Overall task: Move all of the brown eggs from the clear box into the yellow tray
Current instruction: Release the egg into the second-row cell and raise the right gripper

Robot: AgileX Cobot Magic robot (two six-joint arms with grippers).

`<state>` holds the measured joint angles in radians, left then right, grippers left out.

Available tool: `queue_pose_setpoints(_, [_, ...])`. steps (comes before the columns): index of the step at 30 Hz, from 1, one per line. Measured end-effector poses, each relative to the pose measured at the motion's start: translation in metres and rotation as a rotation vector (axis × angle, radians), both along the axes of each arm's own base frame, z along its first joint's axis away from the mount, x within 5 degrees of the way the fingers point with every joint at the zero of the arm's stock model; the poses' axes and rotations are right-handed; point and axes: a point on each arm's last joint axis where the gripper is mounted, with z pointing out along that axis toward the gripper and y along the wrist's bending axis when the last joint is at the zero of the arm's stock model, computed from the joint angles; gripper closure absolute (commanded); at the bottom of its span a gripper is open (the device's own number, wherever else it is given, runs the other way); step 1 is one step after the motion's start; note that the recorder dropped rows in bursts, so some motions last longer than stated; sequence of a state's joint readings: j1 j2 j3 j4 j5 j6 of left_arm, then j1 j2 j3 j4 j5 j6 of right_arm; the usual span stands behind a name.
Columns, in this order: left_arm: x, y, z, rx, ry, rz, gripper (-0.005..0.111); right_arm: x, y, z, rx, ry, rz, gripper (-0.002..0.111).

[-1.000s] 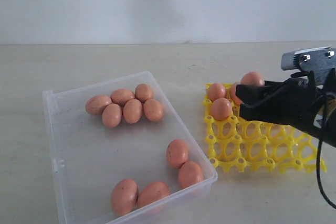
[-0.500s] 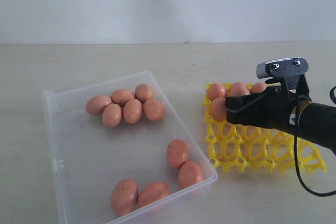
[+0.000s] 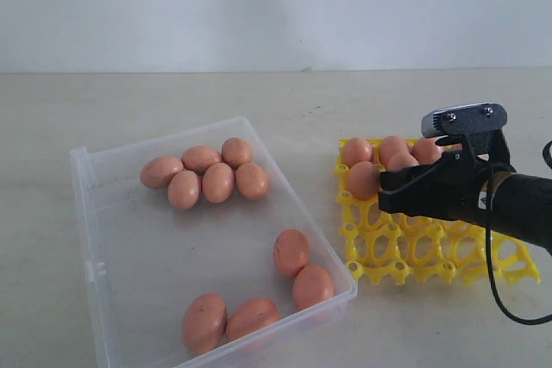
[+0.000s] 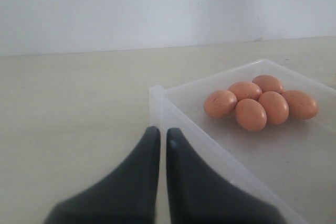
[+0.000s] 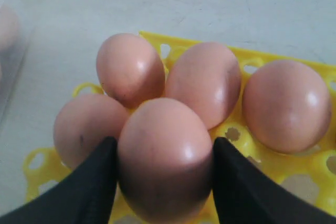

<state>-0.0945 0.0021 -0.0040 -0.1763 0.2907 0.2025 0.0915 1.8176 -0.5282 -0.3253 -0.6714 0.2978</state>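
My right gripper hangs over the far left part of the yellow tray, shut on a brown egg. In the right wrist view that egg sits between the two black fingers, low over a tray cup, with several eggs seated around it. The clear box holds a cluster of several brown eggs at its far end and several more near its front right corner. My left gripper is shut and empty, just outside a corner of the box.
Box and tray rest side by side on a pale tabletop with a plain white wall behind. The right arm's black cable loops down over the tray's right side. The tray's front rows of cups hold no eggs.
The right gripper has come down and to the left with its egg, from above the tray's far edge to low among the seated eggs. The eggs in the box have not moved.
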Motion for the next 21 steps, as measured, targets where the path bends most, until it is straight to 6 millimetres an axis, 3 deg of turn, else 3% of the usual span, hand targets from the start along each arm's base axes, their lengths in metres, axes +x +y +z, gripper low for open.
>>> queue_pose_setpoints(6, [0.0,0.0,0.0,0.0,0.0,0.0,0.103,0.0007,0.0004,0.0013,-0.016,-0.023,0.016,0.106])
queue_pose_setpoints(8, [0.0,0.0,0.0,0.0,0.0,0.0,0.103,0.0009,0.0006,0.0018,-0.017,-0.03,0.019,0.096])
queue_pose_setpoints(12, [0.0,0.0,0.0,0.0,0.0,0.0,0.103,0.001,0.0007,0.002,-0.023,-0.034,0.023,0.067])
queue_pose_setpoints(14, [0.0,0.0,0.0,0.0,0.0,0.0,0.103,0.001,0.0007,0.002,-0.033,-0.038,0.03,0.058])
queue_pose_setpoints(18, [0.0,0.0,0.0,0.0,0.0,0.0,0.103,0.0011,0.0008,0.0023,-0.04,-0.044,0.035,0.048])
queue_pose_setpoints(21, [0.0,0.0,0.0,0.0,0.0,0.0,0.103,0.0012,0.0008,0.0024,-0.042,-0.047,0.037,0.048])
